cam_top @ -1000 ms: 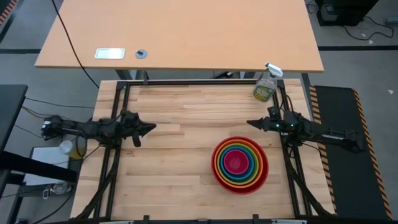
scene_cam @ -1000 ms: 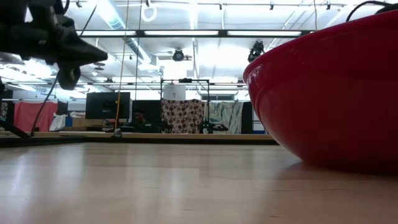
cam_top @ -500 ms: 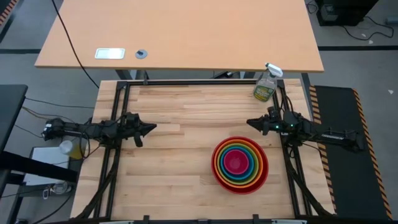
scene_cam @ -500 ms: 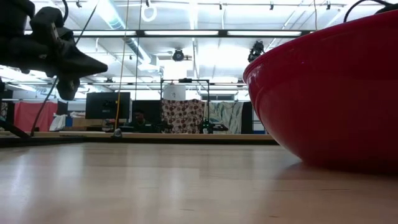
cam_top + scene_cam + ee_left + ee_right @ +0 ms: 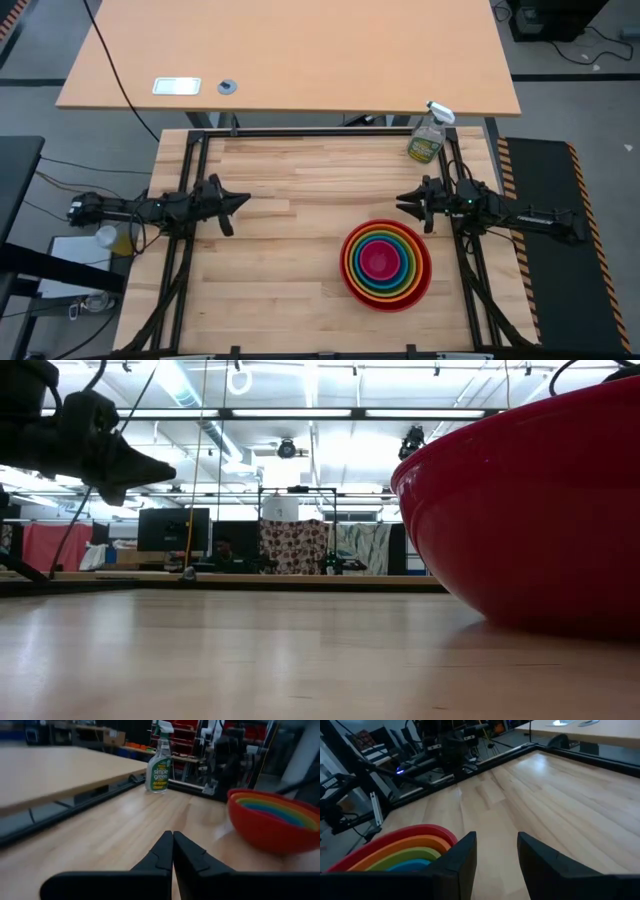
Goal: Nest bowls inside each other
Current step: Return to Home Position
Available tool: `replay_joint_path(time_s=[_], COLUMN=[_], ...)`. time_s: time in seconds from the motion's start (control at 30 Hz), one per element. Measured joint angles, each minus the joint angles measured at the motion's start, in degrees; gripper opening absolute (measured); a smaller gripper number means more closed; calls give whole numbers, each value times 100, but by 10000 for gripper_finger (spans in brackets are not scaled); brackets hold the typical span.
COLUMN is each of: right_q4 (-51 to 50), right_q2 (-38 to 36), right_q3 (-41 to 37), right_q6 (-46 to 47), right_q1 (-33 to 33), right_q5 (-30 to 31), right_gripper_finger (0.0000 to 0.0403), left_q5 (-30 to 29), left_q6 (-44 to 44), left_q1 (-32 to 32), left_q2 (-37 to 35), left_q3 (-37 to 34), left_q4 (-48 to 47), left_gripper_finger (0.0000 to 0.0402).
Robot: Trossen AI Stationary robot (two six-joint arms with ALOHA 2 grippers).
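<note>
The bowls (image 5: 385, 265) stand nested in one stack on the table's right half: red outermost, then orange, yellow, green and blue, with pink in the middle. The red bowl (image 5: 540, 510) rests by its base on the wood. My left gripper (image 5: 242, 201) hovers shut at the table's left side, pointing level toward the right, well away from the bowls (image 5: 272, 817). My right gripper (image 5: 405, 200) hovers open at the right side, just beyond the stack's far rim (image 5: 405, 847), with nothing between its fingers (image 5: 465, 852).
A clear spray bottle (image 5: 428, 135) stands at the table's far right corner, also seen in the left wrist view (image 5: 159, 765). Black frame rails (image 5: 300, 133) run along the table's edges. Bare wood (image 5: 290, 250) lies between the two arms and left of the stack.
My left gripper has sunk a little and rolled about its own axis, still shut. My right gripper has rolled in place, so its two fingers now show side by side from above. The stack of bowls has not moved.
</note>
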Motion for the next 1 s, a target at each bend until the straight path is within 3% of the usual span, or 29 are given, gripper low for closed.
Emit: replay_joint_path(time_s=[0.1, 1.0], right_q4=[2, 15], right_q2=[0, 0], right_q3=[0, 0], right_q6=[-2, -1], right_q1=[0, 0], right_q5=[0, -2], right_gripper_finger=[148, 148], left_q5=[-2, -2], left_q6=[337, 267], left_q1=[-1, -1], left_q2=[0, 0], left_q3=[0, -7], left_q4=[30, 72], left_gripper_finger=[17, 18])
